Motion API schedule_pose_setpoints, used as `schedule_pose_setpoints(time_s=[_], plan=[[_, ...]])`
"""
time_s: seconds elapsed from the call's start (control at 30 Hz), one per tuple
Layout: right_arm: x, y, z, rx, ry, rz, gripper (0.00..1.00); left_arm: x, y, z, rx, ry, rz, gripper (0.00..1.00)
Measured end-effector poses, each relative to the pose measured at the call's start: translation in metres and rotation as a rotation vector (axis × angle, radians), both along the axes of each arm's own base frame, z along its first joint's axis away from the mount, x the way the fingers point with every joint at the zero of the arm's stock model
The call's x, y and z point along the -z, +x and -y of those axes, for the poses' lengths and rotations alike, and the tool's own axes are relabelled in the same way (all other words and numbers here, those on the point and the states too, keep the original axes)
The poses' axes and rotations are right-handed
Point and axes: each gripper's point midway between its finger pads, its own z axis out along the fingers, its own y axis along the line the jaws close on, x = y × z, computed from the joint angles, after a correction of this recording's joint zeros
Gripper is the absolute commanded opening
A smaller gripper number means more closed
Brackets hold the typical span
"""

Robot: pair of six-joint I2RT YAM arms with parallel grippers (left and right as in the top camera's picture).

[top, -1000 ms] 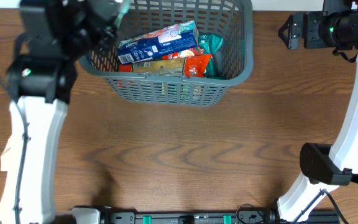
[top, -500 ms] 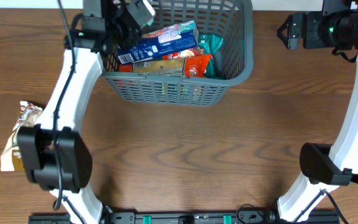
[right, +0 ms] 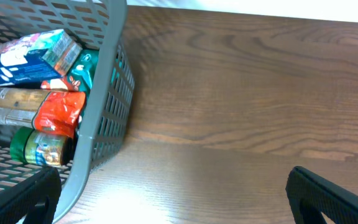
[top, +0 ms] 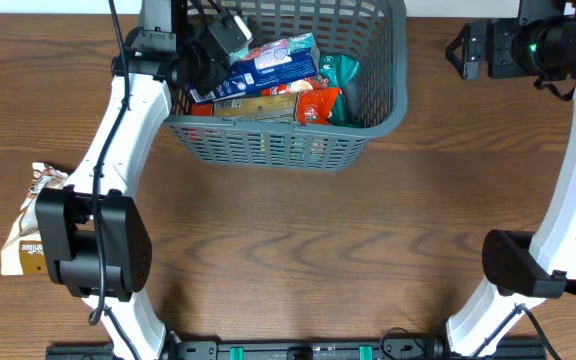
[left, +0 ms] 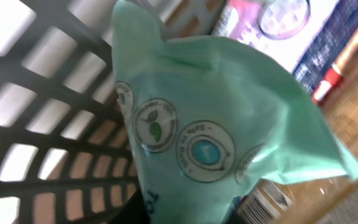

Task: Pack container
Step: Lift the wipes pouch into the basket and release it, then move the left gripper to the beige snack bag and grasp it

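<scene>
- Since a second ago the left arm (top: 128, 120) has swung off the left side of the tabletop (top: 318, 250) and is now reaching over the container's left rim. In the last half second it has pushed slightly further in.
- That swing has uncovered a tan and white snack packet (top: 30, 222), which is lying flat at the left edge of the tabletop, well apart from the container.
- The container (top: 268, 148), a dark grey lattice basket, is sitting at the far edge of the tabletop, a little left of centre.
- The left fingers (top: 213, 50) are hanging inside the container's left end and appear to be pinching a pale green packet (left: 210, 124). In the left wrist view the packet is rising from the bottom of the frame and hiding the fingers almost entirely, with the lattice wall just behind it.
- Inside the container a blue packet (top: 258, 65) is lying tilted on top. An orange-red packet (top: 316, 102) and a tan packet (top: 253, 106) are lying just below it, toward the near wall.
- A teal packet (top: 344, 70) is resting against the container's right wall, and a green-topped item (right: 39, 146) is lying beside the orange-red one.
- The right fingers (right: 331, 199) are hovering spread wide and holding nothing above the far right corner of the tabletop, well apart from the container.
</scene>
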Motion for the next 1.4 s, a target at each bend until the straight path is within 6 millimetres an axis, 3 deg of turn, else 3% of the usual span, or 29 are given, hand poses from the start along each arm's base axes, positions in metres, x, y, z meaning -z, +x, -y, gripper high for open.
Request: schedule_pose_setpoints(time_s=[0.03, 0.07, 0.47, 0.6, 0.7, 0.87, 0.93, 1.07, 1.3, 1.4], plan=[[0.0, 0.0, 0.0, 0.0, 0.001, 0.0, 0.99, 0.001, -0.002, 0.0, 0.003, 0.004, -0.008, 0.88], [0.0, 0.0, 0.0, 0.0, 0.0, 0.0, 0.99, 0.003, -0.003, -0.001, 0.001, 0.003, -0.017, 0.99], [0.0, 0.0, 0.0, 0.0, 0.001, 0.0, 0.99, 0.008, -0.009, -0.003, -0.042, -0.025, -0.07, 0.99], [0.0, 0.0, 0.0, 0.0, 0.001, 0.0, 0.99, -0.004, -0.006, -0.003, -0.064, -0.05, -0.043, 0.98], [0.0, 0.0, 0.0, 0.0, 0.001, 0.0, 0.99, -0.033, -0.008, -0.003, -0.069, -0.066, 0.018, 0.98], [0.0, 0.0, 0.0, 0.0, 0.001, 0.0, 0.99, -0.12, -0.027, -0.014, -0.156, -0.122, 0.16, 0.98], [0.0, 0.0, 0.0, -0.001, 0.001, 0.0, 0.99, -0.158, -0.043, -0.032, -0.264, -0.13, 0.21, 0.98], [0.0, 0.0, 0.0, 0.0, 0.001, 0.0, 0.99, -0.192, -0.095, -0.084, -0.507, -0.096, 0.207, 0.99], [0.0, 0.0, 0.0, -0.001, 0.001, 0.0, 0.99, -0.196, -0.195, -0.198, -1.035, -0.125, 0.095, 0.99], [0.0, 0.0, 0.0, -0.001, 0.001, 0.001, 0.99, -0.192, -0.224, -0.237, -1.226, -0.146, 0.071, 0.99]])
